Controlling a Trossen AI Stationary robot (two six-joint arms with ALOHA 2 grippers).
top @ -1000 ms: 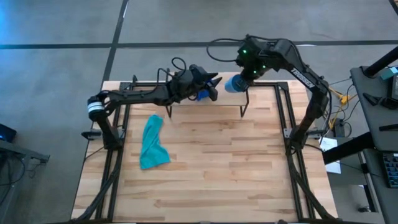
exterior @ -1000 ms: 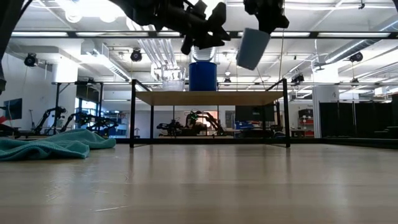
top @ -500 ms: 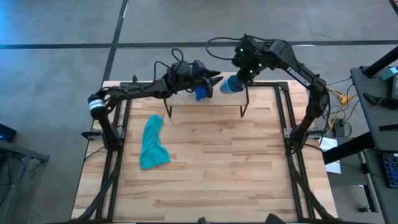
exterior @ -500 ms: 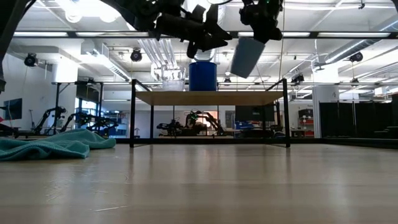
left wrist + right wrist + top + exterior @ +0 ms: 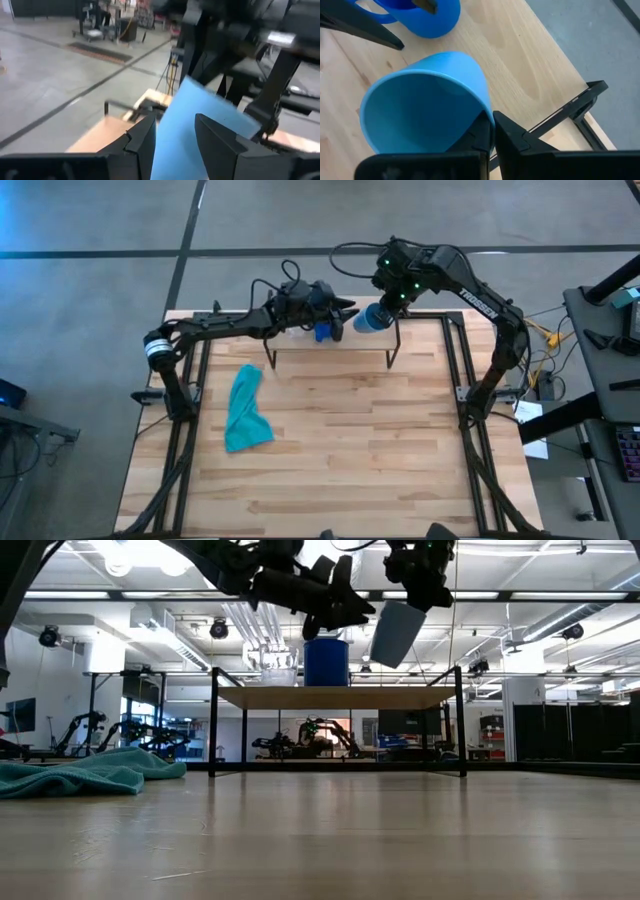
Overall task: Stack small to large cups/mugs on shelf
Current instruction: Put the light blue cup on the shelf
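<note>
The shelf stands at the far side of the table on thin black legs. On its board rest the dark blue mug and, to its left, the clear glass cup. My right gripper is shut on the lighter blue cup, which hangs tilted just right of and above the mug. My left gripper hovers open above the mug, its fingers pointing at the lighter blue cup without clearly touching it. My right gripper pinches the lighter blue cup by its rim wall, one finger inside the mouth and one outside. The fingers come from above. The cup is lifted clear of the shelf and hangs tilted below them, its mouth toward the wrist camera.
A teal cloth lies crumpled on the table's left half. Black frame rails run along the table's left and right edges. Bare tabletop stretches between the shelf and the near edge.
My right gripper has carried the lighter blue cup a little toward the table's left and slightly down, nearer the dark blue mug. My left gripper's fingers have turned a little from pointing slantwise toward the cup to pointing more level. Mug and glass have stayed put.
</note>
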